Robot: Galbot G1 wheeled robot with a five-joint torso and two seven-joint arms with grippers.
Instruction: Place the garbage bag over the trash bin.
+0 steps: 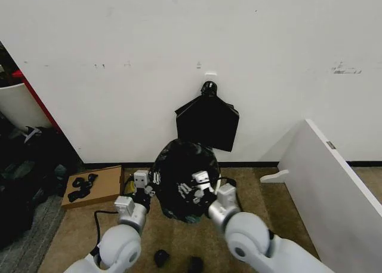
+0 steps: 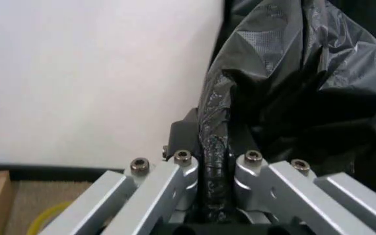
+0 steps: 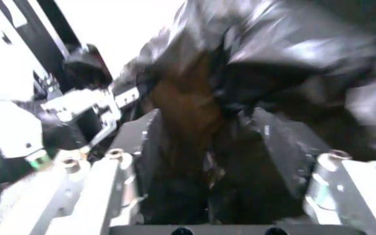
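Head view: a brown carpeted floor (image 1: 179,237) meets a plain white wall (image 1: 179,40) along a dark skirting strip. A flat black bag bundle (image 1: 207,122) hangs on the wall from a small white hook (image 1: 210,77). To the right a white board (image 1: 334,183) leans at an angle; to the left lies a flat piece of cardboard (image 1: 98,186) with small black scraps (image 1: 82,186) on it, and beyond it a heap of dark things beside a large white curved container with red trim (image 1: 18,103). Two more small dark objects lie on the carpet near the bottom edge.

The garbage bag (image 1: 182,180) stands on the floor close to the wall, below the hanging bundle, draped as a crinkled glossy black dome. The trash bin beneath cannot be made out.

The left claw (image 1: 145,186) sits at the bag's left edge; in the left wrist view its fingers (image 2: 184,178) are pressed together on a twisted fold of the black plastic (image 2: 293,83). The right claw (image 1: 203,188) is at the bag's right side; the right wrist view shows dark film (image 3: 188,117) bunched between its pads (image 3: 279,147), which are opening.

No readable writing is visible.
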